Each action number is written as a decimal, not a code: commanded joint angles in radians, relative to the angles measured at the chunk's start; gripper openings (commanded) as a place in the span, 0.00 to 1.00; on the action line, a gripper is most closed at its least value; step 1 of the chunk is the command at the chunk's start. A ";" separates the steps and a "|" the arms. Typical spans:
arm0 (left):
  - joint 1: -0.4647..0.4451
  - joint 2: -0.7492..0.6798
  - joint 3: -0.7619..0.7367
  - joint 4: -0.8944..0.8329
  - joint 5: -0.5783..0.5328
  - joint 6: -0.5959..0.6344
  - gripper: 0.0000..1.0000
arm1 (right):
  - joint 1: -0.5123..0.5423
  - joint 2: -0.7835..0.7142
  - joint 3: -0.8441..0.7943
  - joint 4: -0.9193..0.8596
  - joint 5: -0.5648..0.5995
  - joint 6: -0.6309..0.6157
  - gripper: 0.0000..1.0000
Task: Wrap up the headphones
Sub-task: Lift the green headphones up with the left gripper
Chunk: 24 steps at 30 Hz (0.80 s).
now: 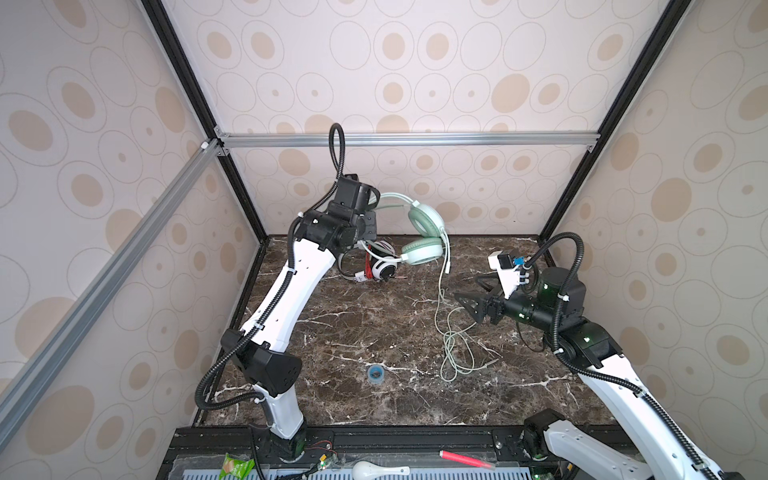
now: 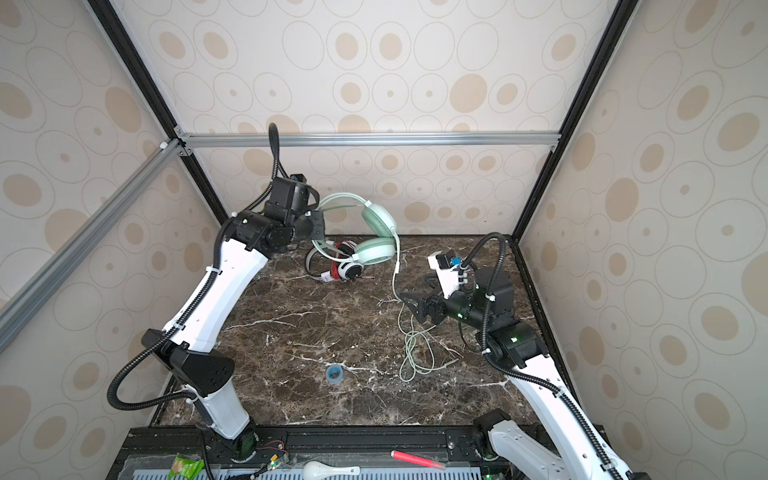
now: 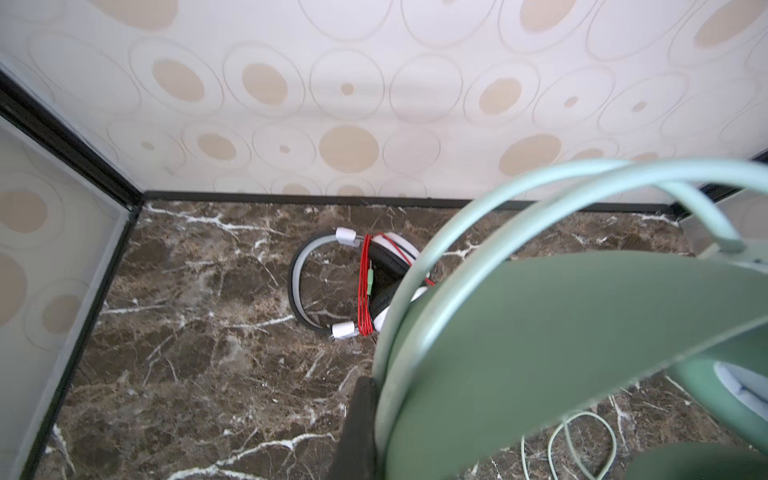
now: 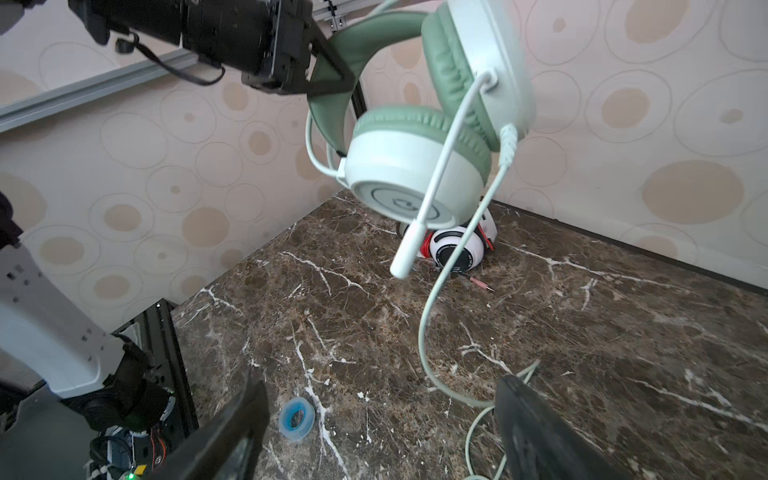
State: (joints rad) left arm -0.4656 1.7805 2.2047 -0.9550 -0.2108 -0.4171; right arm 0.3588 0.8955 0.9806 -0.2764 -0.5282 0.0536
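Overhead, we saw the left gripper (image 4: 329,78) clamped on the headband of the mint-green headphones (image 4: 415,166), above the white-and-black headphones (image 4: 457,250), while the right gripper (image 4: 380,386) stood wide open beside the dangling pale cord (image 4: 424,332).

Mint headphones (image 1: 422,249) aloft, pale cord (image 1: 439,299) loose; white-black pair (image 1: 382,269) below, red-corded.

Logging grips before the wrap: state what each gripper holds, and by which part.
Left gripper is shut on the headband of the mint headphones, lifted off the table. Right gripper is open and holds nothing; the cord hangs close by.
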 commanded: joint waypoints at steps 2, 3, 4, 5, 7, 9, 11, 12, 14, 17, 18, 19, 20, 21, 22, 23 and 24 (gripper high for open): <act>0.017 -0.004 0.118 -0.024 0.091 0.040 0.00 | -0.005 0.002 -0.023 0.003 -0.077 -0.091 0.88; 0.016 -0.017 0.109 -0.003 0.108 0.043 0.00 | -0.005 0.004 -0.033 0.019 -0.083 -0.086 0.87; 0.018 -0.031 0.092 0.026 0.130 0.047 0.00 | -0.006 0.009 -0.045 0.042 -0.088 -0.078 0.87; 0.018 -0.049 0.069 0.051 0.149 0.050 0.00 | -0.004 0.014 -0.057 0.066 -0.094 -0.070 0.87; 0.018 -0.079 0.033 0.095 0.168 0.047 0.00 | -0.004 0.027 -0.072 0.102 -0.103 -0.062 0.86; 0.018 -0.098 0.016 0.114 0.173 0.040 0.00 | -0.005 0.041 -0.082 0.139 -0.110 -0.055 0.86; 0.018 -0.112 0.010 0.124 0.182 0.034 0.00 | -0.005 0.062 -0.094 0.177 -0.120 -0.051 0.86; 0.018 -0.116 0.010 0.127 0.189 0.032 0.00 | -0.005 0.071 -0.097 0.189 -0.128 -0.048 0.86; 0.019 -0.125 0.010 0.130 0.199 0.026 0.00 | -0.005 0.092 -0.106 0.221 -0.149 -0.030 0.85; 0.019 -0.135 0.014 0.129 0.209 0.014 0.00 | -0.005 0.116 -0.127 0.274 -0.156 0.002 0.83; 0.019 -0.139 0.015 0.129 0.212 0.008 0.00 | -0.006 0.125 -0.135 0.291 -0.159 0.010 0.82; 0.019 -0.143 0.015 0.127 0.216 0.004 0.00 | -0.005 0.132 -0.144 0.308 -0.161 0.016 0.80; 0.019 -0.147 0.015 0.128 0.222 0.001 0.00 | -0.005 0.141 -0.151 0.326 -0.162 0.022 0.78; 0.019 -0.150 0.016 0.128 0.229 -0.002 0.00 | -0.005 0.152 -0.158 0.343 -0.163 0.026 0.76; 0.019 -0.154 0.016 0.127 0.234 -0.004 0.00 | -0.005 0.162 -0.162 0.356 -0.163 0.026 0.76; 0.020 -0.157 0.018 0.128 0.240 -0.005 0.00 | -0.006 0.174 -0.164 0.369 -0.162 0.030 0.75; 0.019 -0.161 0.019 0.128 0.246 -0.008 0.00 | -0.006 0.185 -0.165 0.380 -0.161 0.035 0.75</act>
State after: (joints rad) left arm -0.4496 1.6676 2.1952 -0.9039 -0.0120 -0.3801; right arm 0.3584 1.0626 0.8314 0.0181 -0.6666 0.0696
